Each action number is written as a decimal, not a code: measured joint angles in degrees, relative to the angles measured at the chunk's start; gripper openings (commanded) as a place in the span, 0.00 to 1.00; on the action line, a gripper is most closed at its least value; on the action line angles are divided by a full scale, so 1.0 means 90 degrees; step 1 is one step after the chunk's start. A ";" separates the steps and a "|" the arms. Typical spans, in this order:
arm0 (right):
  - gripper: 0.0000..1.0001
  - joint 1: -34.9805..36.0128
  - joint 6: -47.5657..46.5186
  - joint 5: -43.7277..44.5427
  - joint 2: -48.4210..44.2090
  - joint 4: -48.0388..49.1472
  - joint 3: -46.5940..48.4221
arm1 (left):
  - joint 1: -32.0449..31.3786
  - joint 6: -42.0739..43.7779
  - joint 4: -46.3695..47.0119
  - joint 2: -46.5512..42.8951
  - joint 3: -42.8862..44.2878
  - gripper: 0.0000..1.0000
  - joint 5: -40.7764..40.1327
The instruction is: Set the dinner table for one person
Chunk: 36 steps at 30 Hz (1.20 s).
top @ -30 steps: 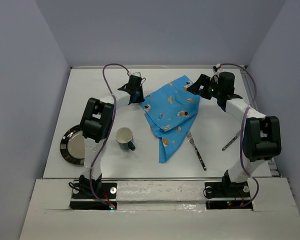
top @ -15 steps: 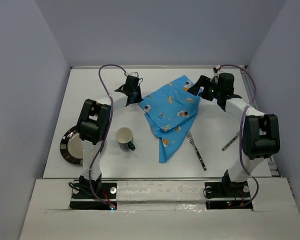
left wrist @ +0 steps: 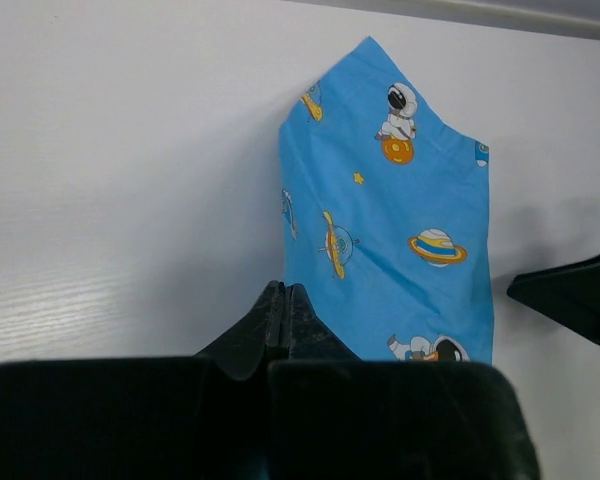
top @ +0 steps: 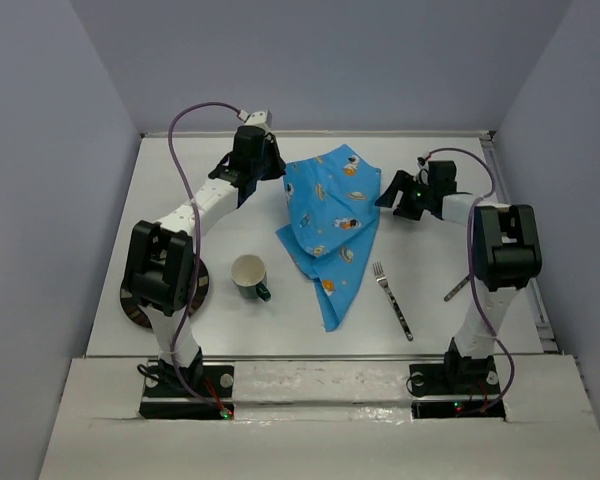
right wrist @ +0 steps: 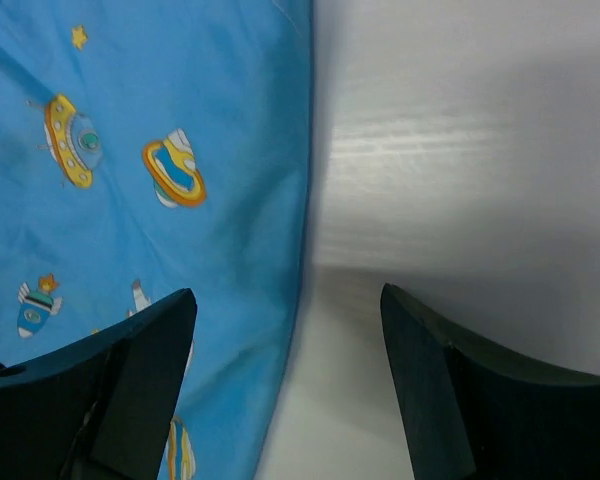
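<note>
On the white dinner table point(top: 280, 310) a blue space-print cloth point(top: 330, 210) lies partly folded in the middle. At the far left of the cloth, my left gripper point(top: 270, 168) is shut on its corner. In the left wrist view the closed fingertips point(left wrist: 283, 290) meet the cloth's point(left wrist: 400, 220) left edge. My right gripper point(top: 388, 195) is open at the cloth's right edge. One finger hangs over the cloth point(right wrist: 160, 200) and the other over bare table point(right wrist: 460, 150), with the gripper point(right wrist: 286, 295) holding nothing.
A white cup point(top: 249, 274) with a dark handle stands left of the cloth. A dark-rimmed plate point(top: 137, 298) sits at the near left, partly behind my left arm. A fork point(top: 392, 300) and a knife point(top: 460, 285) lie at the near right.
My left gripper has shut on the cloth's left corner and lifted it, reshaping the cloth. My right gripper has come down to the cloth's right edge.
</note>
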 measured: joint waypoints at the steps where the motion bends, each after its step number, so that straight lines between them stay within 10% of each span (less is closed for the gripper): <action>1: 0.75 0.0058 0.0029 -0.0083 0.0092 -0.0019 0.0131 | 0.0000 -0.0002 -0.0041 0.0000 -0.0010 0.00 0.0053; 8: 0.00 0.0476 0.0588 -0.0782 0.0964 0.0418 0.0894 | -0.0017 -0.0015 -0.0049 -0.0017 -0.0010 0.00 0.0194; 26: 0.00 0.0578 -0.0141 0.1200 -0.1469 -0.0954 0.3497 | -0.0044 0.0029 0.0165 -0.2161 0.0289 0.00 0.0255; 29: 0.28 0.0721 -0.0415 0.1549 -0.1562 -0.1265 0.4099 | -0.0044 0.0005 0.0435 -0.2492 -0.0019 0.00 0.0187; 31: 0.78 0.0884 -0.0554 0.1666 -0.1239 -0.1392 0.4658 | -0.0041 -0.0019 0.0529 -0.2586 -0.0296 0.00 0.0138; 33: 0.97 0.1171 -0.0731 0.1690 -0.0539 -0.1598 0.5367 | -0.0007 -0.0053 0.0576 -0.2591 -0.0692 0.00 0.0075; 36: 1.00 0.1520 -0.0967 0.1547 0.0811 -0.2101 0.6329 | 0.0083 -0.0102 0.0478 -0.2552 -0.1282 0.00 -0.0046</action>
